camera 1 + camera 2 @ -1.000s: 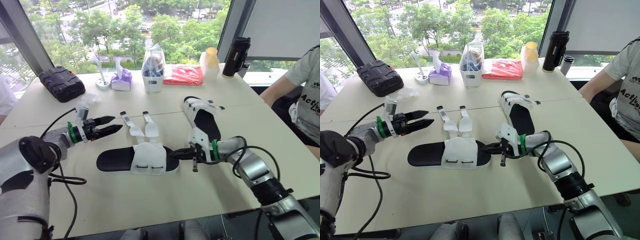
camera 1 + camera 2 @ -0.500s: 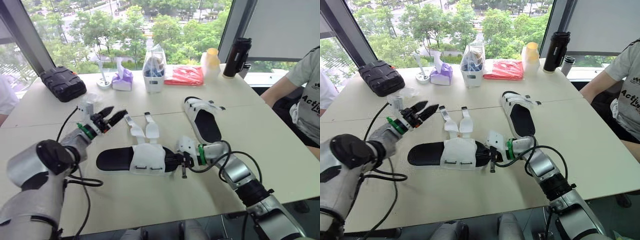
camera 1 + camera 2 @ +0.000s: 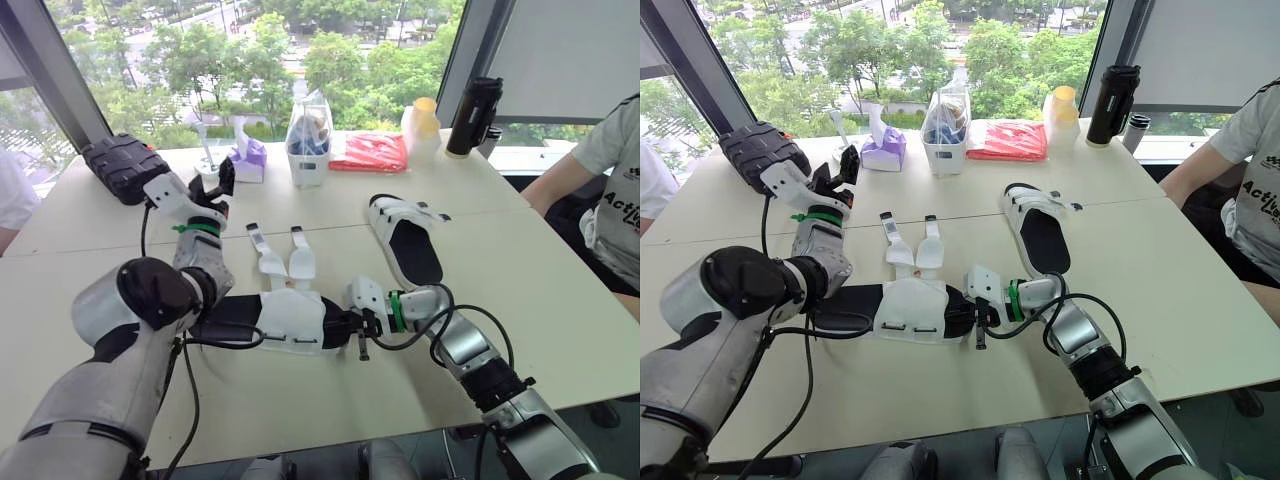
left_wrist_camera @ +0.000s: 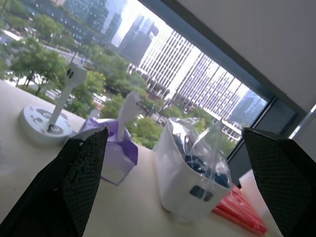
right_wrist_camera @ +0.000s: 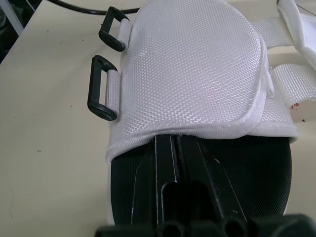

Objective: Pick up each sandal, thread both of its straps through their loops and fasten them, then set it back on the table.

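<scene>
Right gripper (image 5: 176, 142), fingers pressed together, seems tucked under the upper (image 5: 192, 74) of the sandal (image 3: 910, 305) ahead: lift slowly, bringing the spread left gripper (image 3: 837, 170) across.

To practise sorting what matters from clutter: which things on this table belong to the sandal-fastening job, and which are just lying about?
Job: near sandal, its two loose straps, black loops, far sandal.
Lying about: black case, tissue box, white tub, red packet, black flask.
</scene>
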